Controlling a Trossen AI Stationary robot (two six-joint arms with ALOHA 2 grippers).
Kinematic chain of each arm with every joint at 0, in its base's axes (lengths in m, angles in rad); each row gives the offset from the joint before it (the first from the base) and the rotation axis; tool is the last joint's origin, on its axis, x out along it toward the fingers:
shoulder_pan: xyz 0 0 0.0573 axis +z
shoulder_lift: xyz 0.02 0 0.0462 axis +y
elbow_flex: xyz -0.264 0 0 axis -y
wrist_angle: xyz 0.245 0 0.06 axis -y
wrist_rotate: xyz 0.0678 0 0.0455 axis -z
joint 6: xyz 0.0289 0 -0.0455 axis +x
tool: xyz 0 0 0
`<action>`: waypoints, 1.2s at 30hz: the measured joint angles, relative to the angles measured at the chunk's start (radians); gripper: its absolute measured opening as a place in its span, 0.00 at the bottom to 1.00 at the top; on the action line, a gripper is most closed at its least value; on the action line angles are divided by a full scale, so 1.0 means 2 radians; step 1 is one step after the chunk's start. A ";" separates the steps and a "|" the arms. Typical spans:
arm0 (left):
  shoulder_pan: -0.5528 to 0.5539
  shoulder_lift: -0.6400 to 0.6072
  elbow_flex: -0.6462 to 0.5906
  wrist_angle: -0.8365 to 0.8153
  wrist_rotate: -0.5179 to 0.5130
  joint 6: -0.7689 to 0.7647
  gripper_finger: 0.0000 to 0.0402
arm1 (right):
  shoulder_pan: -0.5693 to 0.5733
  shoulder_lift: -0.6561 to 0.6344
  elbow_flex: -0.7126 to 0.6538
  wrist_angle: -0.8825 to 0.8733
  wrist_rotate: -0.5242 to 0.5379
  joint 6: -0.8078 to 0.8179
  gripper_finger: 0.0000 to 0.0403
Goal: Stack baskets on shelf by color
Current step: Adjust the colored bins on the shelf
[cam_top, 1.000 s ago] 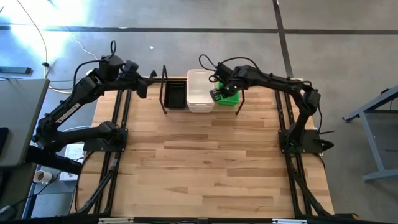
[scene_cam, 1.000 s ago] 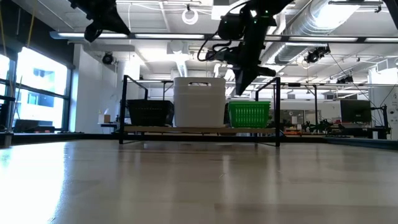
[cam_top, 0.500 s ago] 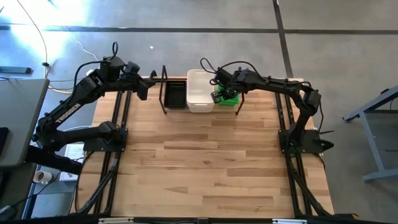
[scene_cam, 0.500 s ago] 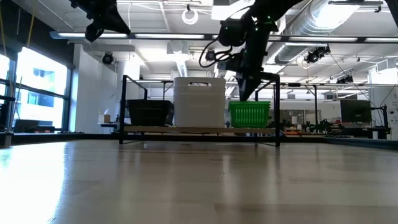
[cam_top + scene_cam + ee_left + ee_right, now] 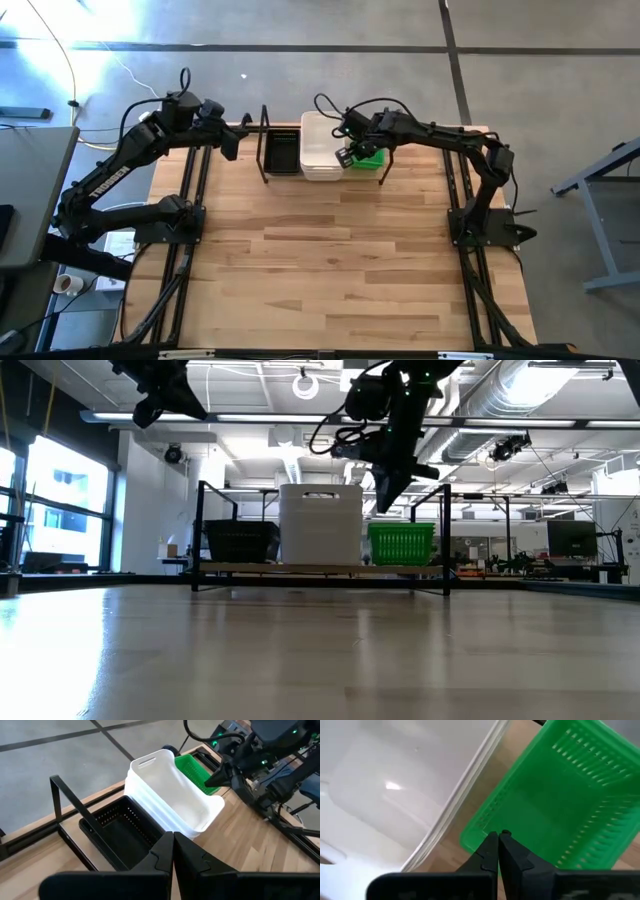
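So the right gripper [image 5: 498,839] has its jaws pinched together on nothing, hanging just above the near rim of the green basket [image 5: 560,805], with the white basket stack [image 5: 395,785] right beside it. All three colours sit side by side on the shelf [image 5: 320,569]. The left gripper [image 5: 173,840] is closed too, empty, up in the air to the left of the black basket [image 5: 122,827].

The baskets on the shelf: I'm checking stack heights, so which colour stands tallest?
The white stack, in the middle of the shelf, rises well above the black basket and the green basket beside it.
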 joint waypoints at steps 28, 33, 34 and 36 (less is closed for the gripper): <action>0.000 0.000 0.000 0.000 0.000 0.009 0.00 | 0.029 0.028 0.001 -0.023 -0.016 0.027 0.00; 0.000 0.000 0.000 0.000 0.000 0.009 0.00 | 0.037 0.027 0.005 -0.026 -0.016 0.028 0.00; 0.000 0.000 0.000 0.000 0.000 0.009 0.00 | 0.038 0.027 0.005 -0.028 -0.016 0.031 0.00; 0.000 0.000 0.000 0.000 0.000 0.009 0.00 | 0.038 0.027 0.005 -0.032 -0.016 0.032 0.00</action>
